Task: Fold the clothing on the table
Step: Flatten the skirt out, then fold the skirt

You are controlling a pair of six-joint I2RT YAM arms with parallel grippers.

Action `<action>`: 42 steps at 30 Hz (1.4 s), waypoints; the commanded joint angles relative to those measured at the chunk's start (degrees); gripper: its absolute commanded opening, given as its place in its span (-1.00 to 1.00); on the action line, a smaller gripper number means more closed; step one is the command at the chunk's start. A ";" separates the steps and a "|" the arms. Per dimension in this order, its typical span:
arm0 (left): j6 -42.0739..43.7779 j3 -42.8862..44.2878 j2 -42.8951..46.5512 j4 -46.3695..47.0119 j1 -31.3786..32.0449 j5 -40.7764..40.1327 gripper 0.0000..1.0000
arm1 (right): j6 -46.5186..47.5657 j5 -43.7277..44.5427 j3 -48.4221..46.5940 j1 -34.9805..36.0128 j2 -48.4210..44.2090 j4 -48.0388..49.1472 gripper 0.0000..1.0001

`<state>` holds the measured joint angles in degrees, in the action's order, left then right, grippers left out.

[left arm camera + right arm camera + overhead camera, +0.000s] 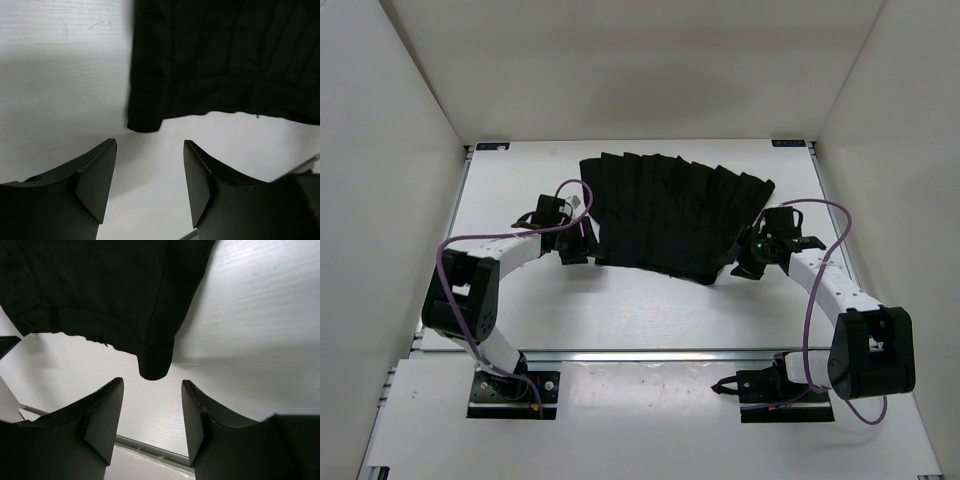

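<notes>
The black pleated clothing (675,215) lies flat on the white table (620,310), fanned out toward the far side. My left gripper (577,245) sits just off its near left corner, open, with only bare table between its fingers; that corner (144,120) lies a little beyond the fingertips in the left wrist view. My right gripper (752,262) stands open at the near right corner. In the right wrist view the corner (155,362) hangs just past the fingertips, apart from them. Neither gripper (150,150) (152,387) holds anything.
White walls enclose the table on the left, back and right. A silver rail (650,355) runs along the near edge of the table, in front of the arm bases. The rail (150,450) also shows below the right fingers.
</notes>
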<state>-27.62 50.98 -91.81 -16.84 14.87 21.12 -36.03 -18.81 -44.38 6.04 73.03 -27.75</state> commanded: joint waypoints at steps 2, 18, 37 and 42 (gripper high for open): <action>2.04 4.56 -2.75 0.23 1.56 -3.81 0.33 | -3.16 1.58 1.49 1.95 1.23 5.15 -0.09; 3.70 10.62 -9.72 -3.35 2.27 -3.54 -1.00 | -0.89 3.26 -4.14 5.03 10.47 3.41 -1.00; 0.02 -10.56 19.89 -7.49 3.77 0.31 -1.00 | 11.77 -6.15 5.71 -4.90 -9.39 -14.24 -1.00; 1.61 -9.58 30.00 -17.34 4.02 2.43 -1.00 | 10.80 -7.12 4.21 -1.92 -16.50 -20.94 -1.00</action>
<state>-27.99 40.16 -67.66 -26.68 19.49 24.77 -26.52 -28.58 -37.93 3.16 60.14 -43.24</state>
